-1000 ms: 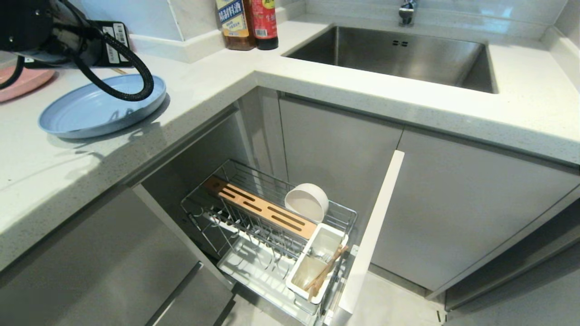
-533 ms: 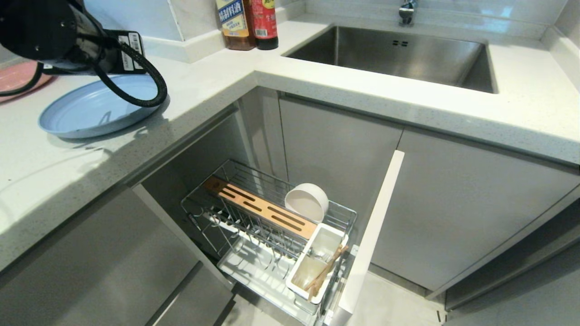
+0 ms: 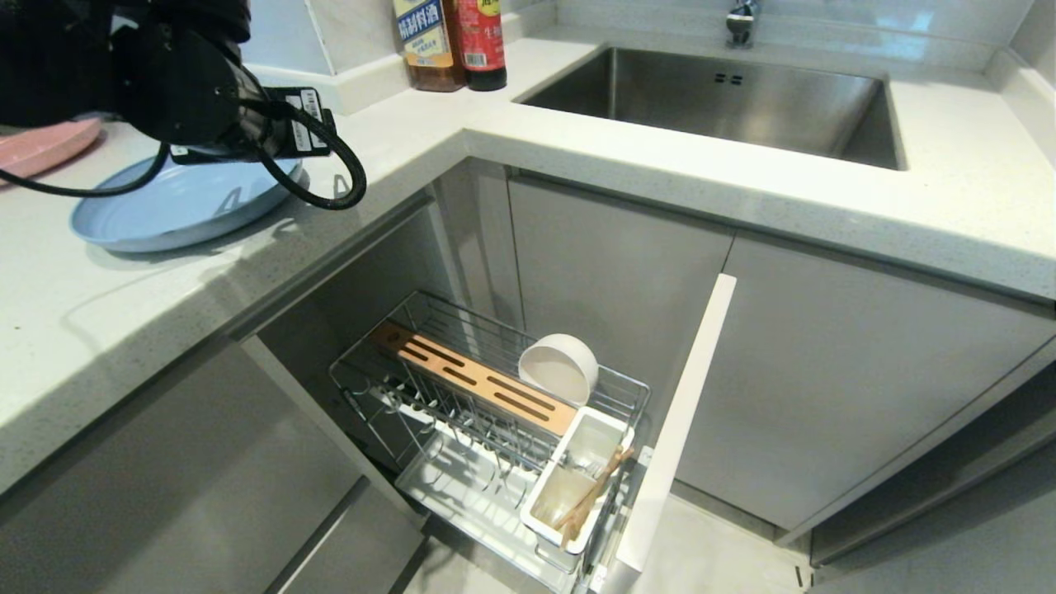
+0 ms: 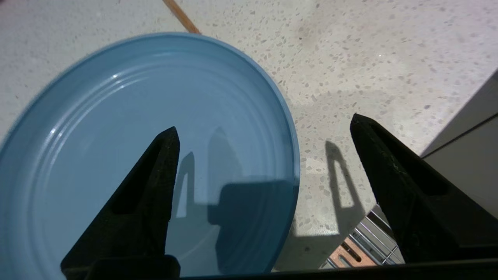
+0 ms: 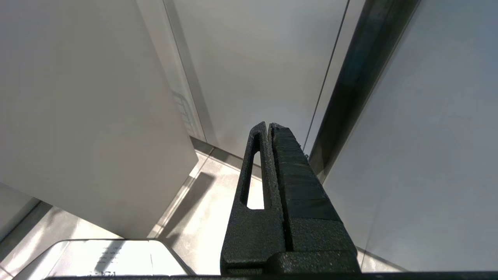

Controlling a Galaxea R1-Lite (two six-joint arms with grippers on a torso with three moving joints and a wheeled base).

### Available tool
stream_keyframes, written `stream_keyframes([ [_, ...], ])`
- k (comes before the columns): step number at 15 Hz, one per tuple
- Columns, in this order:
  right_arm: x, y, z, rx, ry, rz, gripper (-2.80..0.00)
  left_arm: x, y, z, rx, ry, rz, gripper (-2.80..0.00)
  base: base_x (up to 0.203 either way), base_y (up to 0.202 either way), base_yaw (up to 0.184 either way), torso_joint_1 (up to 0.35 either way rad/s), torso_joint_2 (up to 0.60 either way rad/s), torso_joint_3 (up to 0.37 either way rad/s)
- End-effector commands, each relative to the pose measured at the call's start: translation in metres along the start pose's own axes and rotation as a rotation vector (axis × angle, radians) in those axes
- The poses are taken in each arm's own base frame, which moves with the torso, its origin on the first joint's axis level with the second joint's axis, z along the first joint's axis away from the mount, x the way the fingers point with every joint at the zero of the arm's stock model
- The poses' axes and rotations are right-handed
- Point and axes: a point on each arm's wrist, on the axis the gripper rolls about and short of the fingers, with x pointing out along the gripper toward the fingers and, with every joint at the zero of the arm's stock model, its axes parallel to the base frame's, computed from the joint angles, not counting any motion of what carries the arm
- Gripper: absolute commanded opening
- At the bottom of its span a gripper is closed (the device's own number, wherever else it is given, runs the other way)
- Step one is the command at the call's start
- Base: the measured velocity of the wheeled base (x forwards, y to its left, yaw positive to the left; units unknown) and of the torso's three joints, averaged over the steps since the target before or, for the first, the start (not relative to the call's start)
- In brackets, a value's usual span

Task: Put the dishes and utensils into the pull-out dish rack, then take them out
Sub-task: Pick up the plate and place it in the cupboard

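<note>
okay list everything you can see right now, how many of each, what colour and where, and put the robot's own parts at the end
plate: 1, pale blue, flat on the counter at left
pink plate: 1, pink, counter's far left, partly hidden
bowl: 1, cream-white, on its side in the rack
chopsticks: light wood, in the utensil cup; count unclear
fork: 1, grey metal, in the utensil cup
utensil cup: 1, white, rack's front end
pull-out dish rack: 1, chrome wire with a wooden strip, pulled out below the counter
bottles: 2, brown and dark red, back of the counter
sink: 1, steel, set in the counter
faucet: 1, chrome, behind the sink
left gripper: 1, black, open above the plate's rim
right gripper: 1, black, shut, down by the cabinets
</note>
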Motion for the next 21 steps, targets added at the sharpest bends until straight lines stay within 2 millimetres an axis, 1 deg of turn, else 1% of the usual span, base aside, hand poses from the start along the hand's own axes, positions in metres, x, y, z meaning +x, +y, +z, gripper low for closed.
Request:
stream_keyframes([
  [1,0.000,0.000,0.000,0.000,0.002,0.000,-2.80,0.009,-0.006,-0.007,0.007,0.020,0.014,0.00,0.000,0.000,0.000,0.000,0.00,0.000],
  [3,0.000,0.000,0.000,0.000,0.002,0.000,-2.80,0.017,-0.006,-0.010,-0.014,0.030,0.032,0.00,0.000,0.000,0.000,0.000,0.00,0.000],
  [6,0.000,0.000,0.000,0.000,0.002,0.000,-2.80,0.021,-0.005,-0.011,-0.064,0.032,0.050,0.00,0.000,0.000,0.000,0.000,0.00,0.000],
  [15,0.000,0.000,0.000,0.000,0.002,0.000,-2.80,0.020,0.000,-0.010,-0.227,0.019,0.088,0.00,0.000,0.000,0.000,0.000,0.00,0.000],
  [18,0.000,0.000,0.000,0.000,0.001,0.000,-2.80,0.017,0.004,-0.010,-0.258,0.019,0.091,0.00,0.000,0.000,0.000,0.000,0.00,0.000],
  [21,0.000,0.000,0.000,0.000,0.000,0.000,-2.80,0.020,0.010,-0.009,-0.316,0.014,0.110,0.00,0.000,0.000,0.000,0.000,0.00,0.000],
])
